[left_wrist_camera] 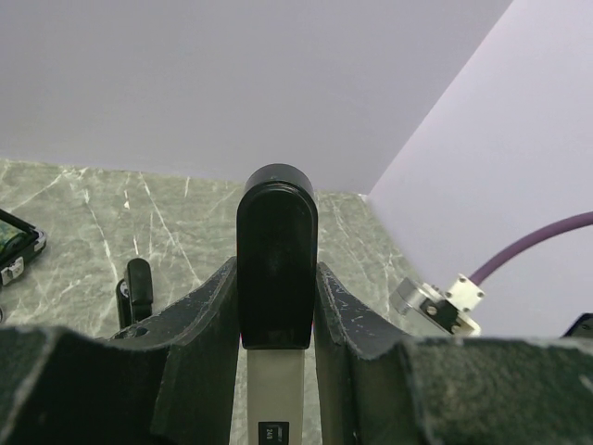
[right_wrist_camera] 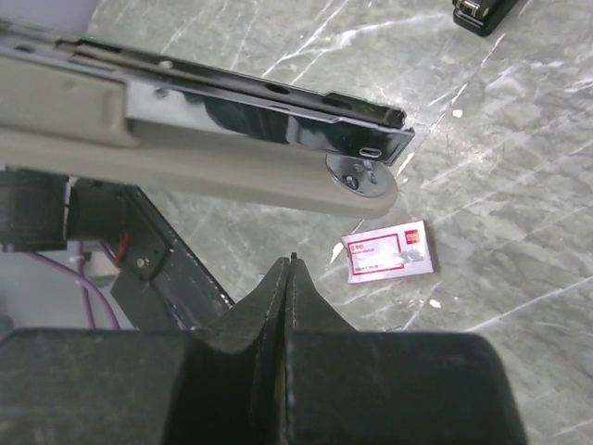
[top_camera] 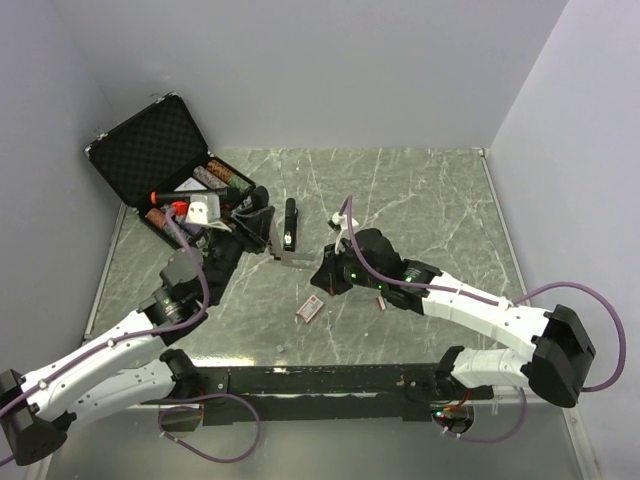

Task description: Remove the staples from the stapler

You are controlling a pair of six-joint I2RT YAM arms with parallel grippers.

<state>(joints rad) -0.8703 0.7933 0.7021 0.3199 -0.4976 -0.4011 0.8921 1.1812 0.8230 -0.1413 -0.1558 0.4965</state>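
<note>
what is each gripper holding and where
The left gripper holds the stapler, clamped by its two sides across the black top. The right gripper is shut and holds nothing, near the stapler's end.

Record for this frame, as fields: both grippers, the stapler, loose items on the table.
left gripper: clamped on the stapler, holding it above the table
right gripper: shut, empty, tips just short of the stapler's metal magazine
staple box: red and white, flat on the table near the right gripper
black stapler: on the table, apart
case: open, far left
</note>
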